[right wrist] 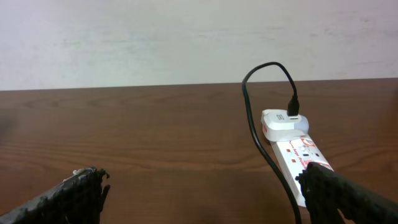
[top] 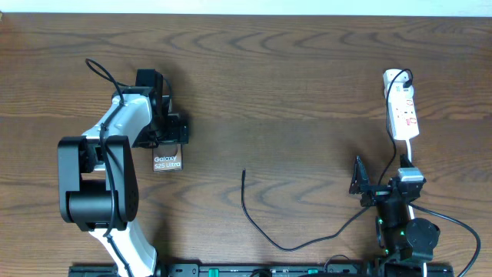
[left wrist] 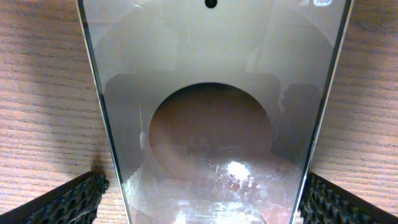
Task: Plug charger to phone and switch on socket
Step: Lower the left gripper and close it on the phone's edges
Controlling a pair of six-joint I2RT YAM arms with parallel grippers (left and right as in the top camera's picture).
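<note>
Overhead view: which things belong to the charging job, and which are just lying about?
Job:
- phone
- charger cable, tip free on the table
- socket strip, with white adapter plugged in

Not the job:
- wooden table
- arms' own thicker cables

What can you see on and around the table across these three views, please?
phone: one, bronze face with white Galaxy lettering, flat on the table, left of centre.
charger: one, thin black cable, free tip loose mid-table, curving right toward the right arm.
socket: one, white strip with red marks, far right.
adapter: one, white, at the socket's far end, black cable plugged into it.
table: one, dark brown wood, under everything.
wall: one, pale, behind the table.
left hand: one, black fingers, either side of the phone; grip unclear.
right hand: one, black fingers, open and empty, just short of the socket.
</note>
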